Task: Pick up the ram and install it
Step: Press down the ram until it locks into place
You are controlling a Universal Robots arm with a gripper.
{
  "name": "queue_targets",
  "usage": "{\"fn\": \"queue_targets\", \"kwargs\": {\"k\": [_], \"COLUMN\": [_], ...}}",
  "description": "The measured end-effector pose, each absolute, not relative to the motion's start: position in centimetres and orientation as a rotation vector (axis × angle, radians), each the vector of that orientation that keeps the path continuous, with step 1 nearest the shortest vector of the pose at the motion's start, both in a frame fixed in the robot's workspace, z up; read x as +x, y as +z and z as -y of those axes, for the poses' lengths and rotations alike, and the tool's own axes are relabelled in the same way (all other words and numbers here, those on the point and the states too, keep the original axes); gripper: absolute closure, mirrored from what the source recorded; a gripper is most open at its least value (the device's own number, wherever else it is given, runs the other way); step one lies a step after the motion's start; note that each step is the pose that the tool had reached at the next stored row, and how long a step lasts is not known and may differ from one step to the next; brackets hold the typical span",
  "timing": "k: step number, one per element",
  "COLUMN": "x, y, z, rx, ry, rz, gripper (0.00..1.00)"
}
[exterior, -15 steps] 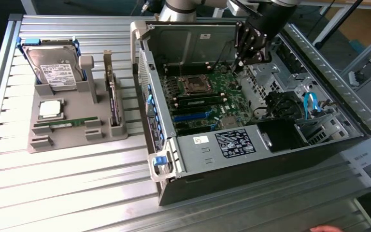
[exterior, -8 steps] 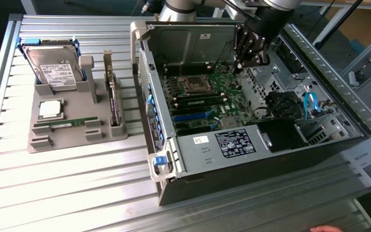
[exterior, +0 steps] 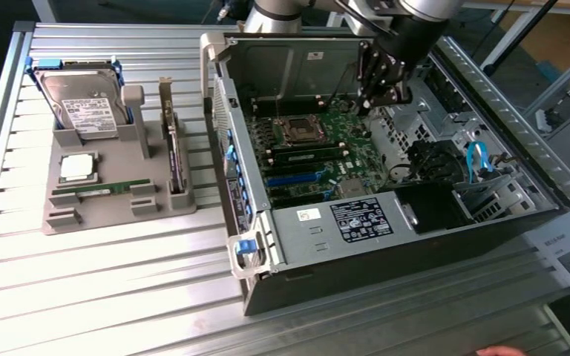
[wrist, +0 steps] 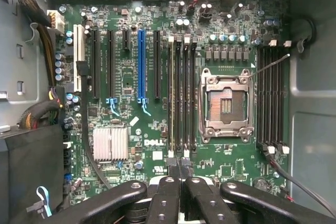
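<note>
Over motherboard, claw closed, ram on tray

My arm is cut off at the upper edge; chips on the ram are too small to tell.

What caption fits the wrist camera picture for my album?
Shut jaws hover above the motherboard and its empty processor socket.

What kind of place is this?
Likely a computer-assembly workbench: an open desktop PC case with its motherboard exposed, beside a grey parts holder carrying a hard drive, on a slatted metal table.
</note>
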State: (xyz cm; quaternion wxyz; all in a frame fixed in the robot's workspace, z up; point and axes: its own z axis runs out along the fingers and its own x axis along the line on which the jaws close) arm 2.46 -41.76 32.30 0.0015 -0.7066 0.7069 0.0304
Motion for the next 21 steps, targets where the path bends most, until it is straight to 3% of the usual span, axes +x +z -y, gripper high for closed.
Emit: {"fn": "queue_targets", "kwargs": {"k": [21], "x": [2.5], "y": [29.9], "z": [41.8], "rx": [-2.218], "ry": [0.096], "rz": [-2.219], "gripper": [0.90]}}
